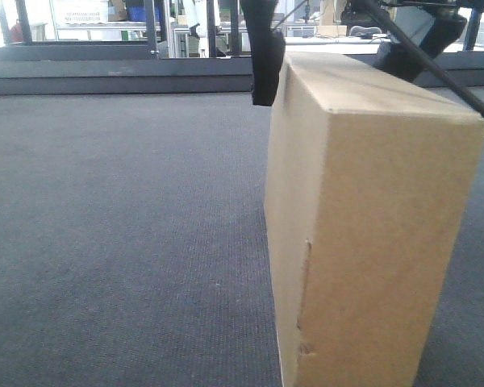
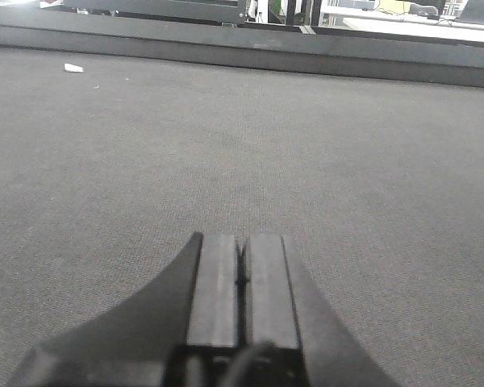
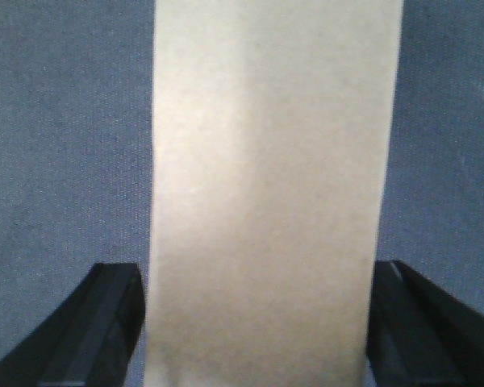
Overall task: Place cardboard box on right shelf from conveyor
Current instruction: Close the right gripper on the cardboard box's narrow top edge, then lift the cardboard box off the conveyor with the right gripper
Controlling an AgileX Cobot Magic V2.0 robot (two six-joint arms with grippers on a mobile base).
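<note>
My right gripper point(image 3: 256, 270) clasped the cardboard box point(image 3: 266, 145) on both its sides; my left gripper point(image 2: 242, 239) was clenched, empty, the conveyor point(image 2: 226, 137) beneath it.

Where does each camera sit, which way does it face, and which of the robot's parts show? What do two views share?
Exterior front-facing: low over the conveyor, looking across it at the upright cardboard box; the right gripper holds the box near its top.
Left wrist: behind the shut left gripper, seen at the bottom, looking low across bare conveyor.
Right wrist: over the box, looking down on its top; both fingers flank it.
Shared: front and right-wrist views both show the box and right gripper.
</note>
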